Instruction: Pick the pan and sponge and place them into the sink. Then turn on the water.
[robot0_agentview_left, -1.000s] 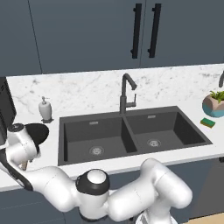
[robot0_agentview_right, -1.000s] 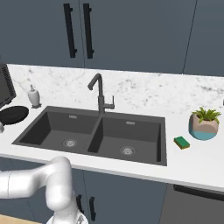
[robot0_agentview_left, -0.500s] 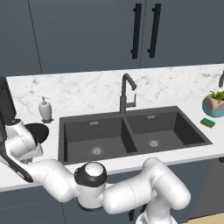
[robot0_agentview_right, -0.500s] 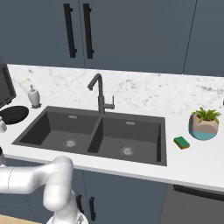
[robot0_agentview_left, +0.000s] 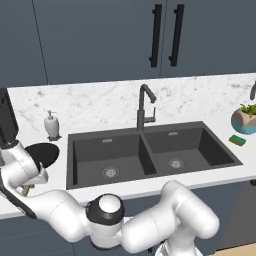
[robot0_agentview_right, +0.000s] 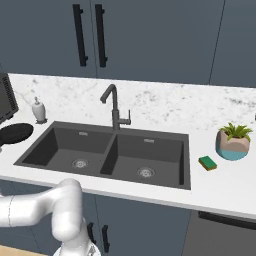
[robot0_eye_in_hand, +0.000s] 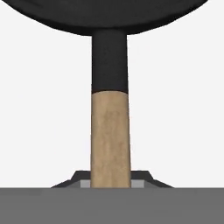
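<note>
1. The end effector (robot0_eye_in_hand: 111, 183) is clenched on the wooden handle of the pan (robot0_agentview_left: 42, 154), which rests on the worktop (robot0_agentview_left: 100, 107) left of the sink (robot0_agentview_left: 150, 155).
2. The handle's long axis runs straight away from the end effector toward the round black bowl.
3. The sink lies to the pan's right.
4. The sponge (robot0_agentview_right: 207, 162), green on top, sits beyond the sink's right rim.

Dark blue cabinets (robot0_agentview_left: 100, 40) above marble counter (robot0_agentview_right: 165, 107)
</note>
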